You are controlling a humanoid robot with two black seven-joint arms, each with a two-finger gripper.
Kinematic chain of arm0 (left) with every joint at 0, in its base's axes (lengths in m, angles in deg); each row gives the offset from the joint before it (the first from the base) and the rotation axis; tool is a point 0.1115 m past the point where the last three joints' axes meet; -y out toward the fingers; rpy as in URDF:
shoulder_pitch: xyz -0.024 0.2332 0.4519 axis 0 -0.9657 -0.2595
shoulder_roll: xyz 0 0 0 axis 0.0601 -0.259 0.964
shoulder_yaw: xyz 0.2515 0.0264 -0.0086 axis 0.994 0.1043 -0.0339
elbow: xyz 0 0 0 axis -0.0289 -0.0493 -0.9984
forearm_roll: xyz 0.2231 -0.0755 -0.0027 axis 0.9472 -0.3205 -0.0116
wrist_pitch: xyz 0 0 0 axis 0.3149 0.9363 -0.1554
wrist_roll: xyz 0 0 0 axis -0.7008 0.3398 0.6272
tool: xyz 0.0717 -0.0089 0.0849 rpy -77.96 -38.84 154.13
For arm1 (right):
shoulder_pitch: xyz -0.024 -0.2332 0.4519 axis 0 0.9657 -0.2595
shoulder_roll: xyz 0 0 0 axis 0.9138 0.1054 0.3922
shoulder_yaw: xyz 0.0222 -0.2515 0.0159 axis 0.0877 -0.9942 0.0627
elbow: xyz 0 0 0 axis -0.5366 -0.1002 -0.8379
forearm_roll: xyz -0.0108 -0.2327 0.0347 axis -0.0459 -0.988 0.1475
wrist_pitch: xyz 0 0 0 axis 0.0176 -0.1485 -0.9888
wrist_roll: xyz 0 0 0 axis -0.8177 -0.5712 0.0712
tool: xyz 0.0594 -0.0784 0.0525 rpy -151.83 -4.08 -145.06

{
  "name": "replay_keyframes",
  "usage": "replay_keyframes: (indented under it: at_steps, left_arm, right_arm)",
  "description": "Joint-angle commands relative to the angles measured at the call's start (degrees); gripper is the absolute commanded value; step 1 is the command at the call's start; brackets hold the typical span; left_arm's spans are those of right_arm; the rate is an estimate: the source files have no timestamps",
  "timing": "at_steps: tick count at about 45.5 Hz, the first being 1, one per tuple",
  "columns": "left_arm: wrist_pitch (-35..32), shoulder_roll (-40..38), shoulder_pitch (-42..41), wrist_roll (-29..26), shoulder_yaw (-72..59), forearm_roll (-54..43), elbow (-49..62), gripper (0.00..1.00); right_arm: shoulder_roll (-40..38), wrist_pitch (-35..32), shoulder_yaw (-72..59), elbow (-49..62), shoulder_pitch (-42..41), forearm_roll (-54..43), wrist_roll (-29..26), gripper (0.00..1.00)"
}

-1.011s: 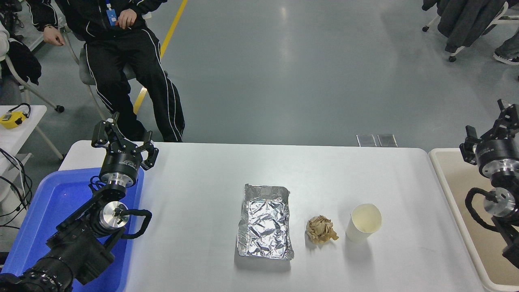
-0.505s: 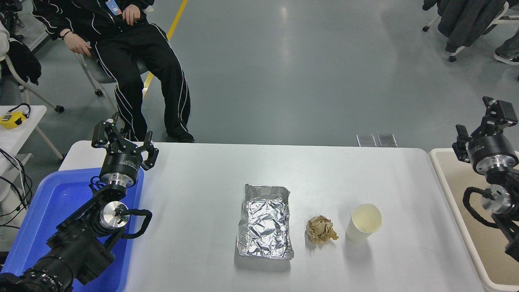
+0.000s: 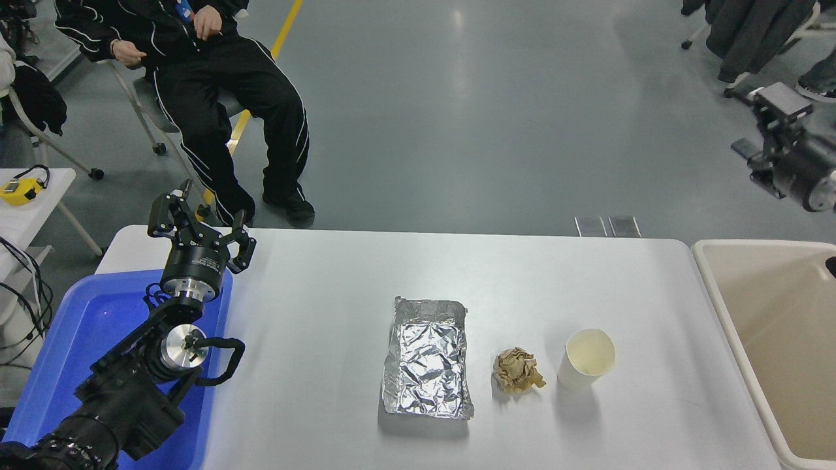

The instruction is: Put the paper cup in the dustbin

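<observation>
The white paper cup (image 3: 586, 360) stands upright on the white table (image 3: 326, 294), right of centre near the front. The beige dustbin (image 3: 722, 312) stands off the table's right edge, and its inside shows nothing in it. My right gripper (image 3: 759, 124) is raised high at the right edge, above the floor beyond the bin's far end, far from the cup, open and empty. My left gripper (image 3: 200, 220) is parked at the table's far left corner, open and empty.
A crumpled brown paper ball (image 3: 517, 370) lies just left of the cup. A foil tray (image 3: 428, 367) lies left of that. A blue tub (image 3: 59, 346) sits under my left arm. A person (image 3: 215, 78) sits beyond the far left corner.
My right arm has lifted up and away, from over the dustbin's far end to high at the right edge, uncovering the bin. The seated person shifted legs. The cup has not moved.
</observation>
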Motion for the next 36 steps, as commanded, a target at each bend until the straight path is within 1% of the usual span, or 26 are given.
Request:
replay_keyframes:
  at_steps: [1, 3, 5, 8, 11, 15, 18, 23, 26, 30, 36]
  left_arm:
    - [0.0, 0.0, 0.0, 0.0, 0.0, 0.0, 0.0, 1.0]
    - [0.0, 0.0, 0.0, 0.0, 0.0, 0.0, 0.0, 1.0]
    - [0.0, 0.0, 0.0, 0.0, 0.0, 0.0, 0.0, 1.0]
    - [0.0, 0.0, 0.0, 0.0, 0.0, 0.0, 0.0, 1.0]
    - [0.0, 0.0, 0.0, 0.0, 0.0, 0.0, 0.0, 1.0]
    - [0.0, 0.0, 0.0, 0.0, 0.0, 0.0, 0.0, 1.0]
    - [0.0, 0.0, 0.0, 0.0, 0.0, 0.0, 0.0, 1.0]
    - [0.0, 0.0, 0.0, 0.0, 0.0, 0.0, 0.0, 1.0]
    - [0.0, 0.0, 0.0, 0.0, 0.0, 0.0, 0.0, 1.0]
    - [0.0, 0.0, 0.0, 0.0, 0.0, 0.0, 0.0, 1.0]
    - [0.0, 0.0, 0.0, 0.0, 0.0, 0.0, 0.0, 1.0]
  right_arm:
    - [-7.2, -3.3, -16.3, -15.1, -14.9, -27.8, -0.1, 0.99]
    - [-7.2, -3.4, -16.6, -17.3, -15.0, -33.2, 0.0, 0.99]
    - [-7.2, -3.9, -16.6, -18.0, -15.0, -34.9, 0.0, 0.99]
    - [-7.2, -6.2, -16.8, -22.3, -14.9, -39.4, 0.0, 0.99]
    - [-7.0, -6.5, -19.1, -26.7, -14.9, -43.8, 0.0, 0.99]
    - [-5.5, -6.5, -20.3, -28.4, -14.3, -47.9, 0.0, 0.99]
    - [-2.4, -6.1, -20.5, -28.2, -12.5, -48.2, -0.1, 0.99]
    - [-0.8, -5.1, -19.8, -27.5, -10.4, -47.4, -0.3, 0.99]
    - [1.2, -2.0, -19.8, -25.6, -7.1, -47.3, -0.4, 0.99]
    - [3.4, 0.1, -19.9, -23.7, -3.4, -45.9, -0.5, 0.99]
    - [7.6, 5.1, -20.2, -19.7, 3.0, -40.2, -0.9, 0.99]
